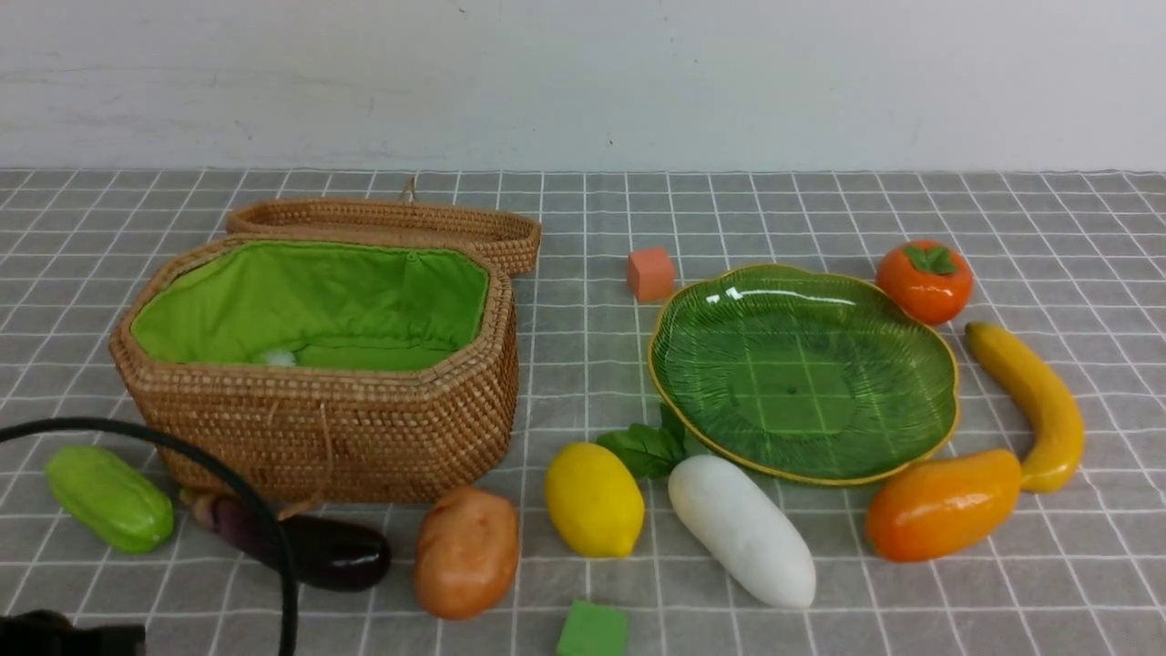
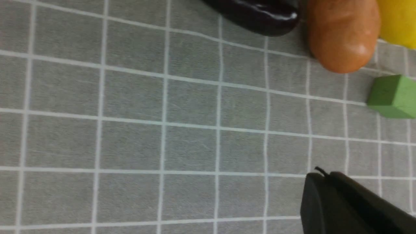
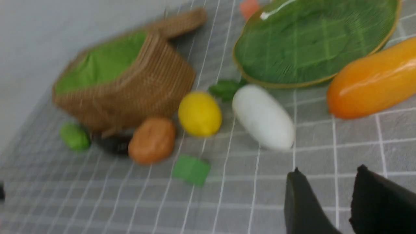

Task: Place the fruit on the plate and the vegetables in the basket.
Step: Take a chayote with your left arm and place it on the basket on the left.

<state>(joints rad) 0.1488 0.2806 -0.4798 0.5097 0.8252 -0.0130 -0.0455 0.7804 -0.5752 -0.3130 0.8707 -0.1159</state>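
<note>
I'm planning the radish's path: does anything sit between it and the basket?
Yes: the lemon lies between the radish and the open basket; the potato sits beside that line.

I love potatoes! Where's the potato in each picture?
Front: potato near the front edge, between eggplant and lemon.
Left wrist: potato between eggplant and lemon.
Right wrist: blurry potato before the basket, beside the lemon.
Shared landmark: green cube close by in all three.

No readable text, labels, brands or numbers anywhere.
</note>
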